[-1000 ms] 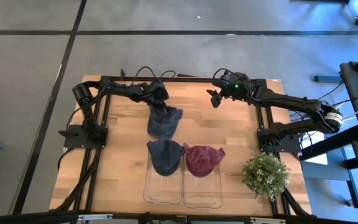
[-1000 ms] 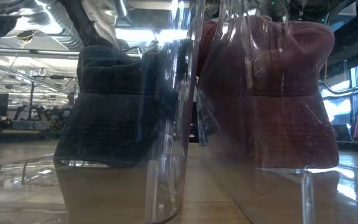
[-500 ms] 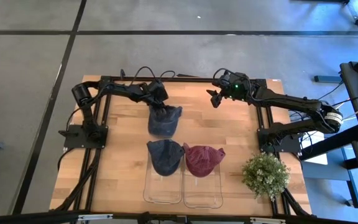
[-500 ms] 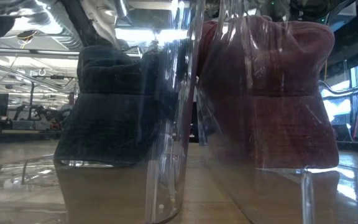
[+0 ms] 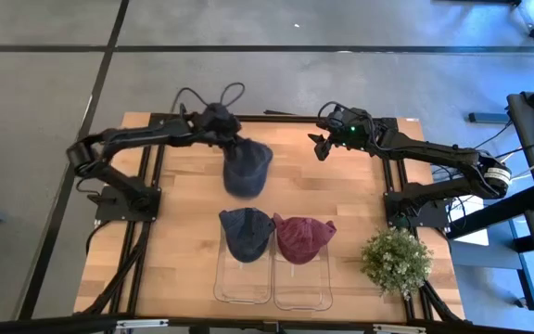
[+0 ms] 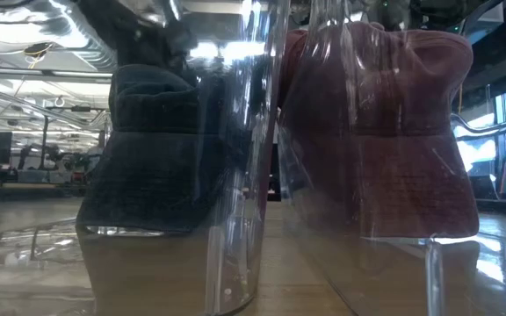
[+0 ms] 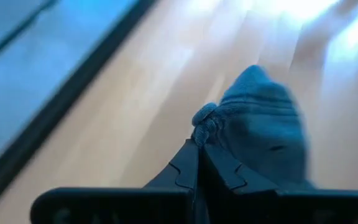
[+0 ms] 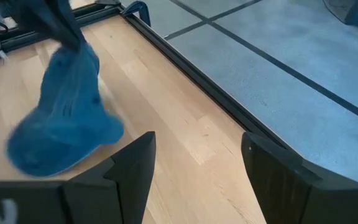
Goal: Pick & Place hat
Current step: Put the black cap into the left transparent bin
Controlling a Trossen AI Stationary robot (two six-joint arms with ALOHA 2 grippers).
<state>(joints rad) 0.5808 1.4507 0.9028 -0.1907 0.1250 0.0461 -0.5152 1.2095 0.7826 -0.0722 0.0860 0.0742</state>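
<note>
My left gripper (image 5: 227, 133) is shut on a blue denim cap (image 5: 247, 167) over the far middle of the table; the cap also shows in the right wrist view (image 8: 61, 121). A dark blue cap (image 5: 247, 232) and a maroon cap (image 5: 302, 237) sit on the far ends of two clear containers (image 5: 244, 278) near the front edge; in the low view they show as the dark cap (image 6: 161, 149) and the maroon cap (image 6: 376, 132). My right gripper (image 5: 320, 147) is open and empty at the far right, its fingers (image 8: 135, 168) wide apart. My left gripper pinches a bunched fold of the cap's cloth (image 7: 205, 118) between its two shut fingers, at the cap's far end. The fingers come from above and from the table's far-left side. The cap hangs below the fingers, its brim end lowest (image 8: 55, 149), and swings blurred.
A potted green plant (image 5: 397, 260) stands at the table's front right. The two clear containers (image 6: 262, 158) stand side by side at the front middle. Bare wood (image 5: 341, 186) lies between the held cap and my right arm's base.
My left gripper has gone up and a little toward the table's far edge, with its arm swinging out toward the left. The blue cap, which lay on the wood, now hangs below the shut fingers, lifted.
</note>
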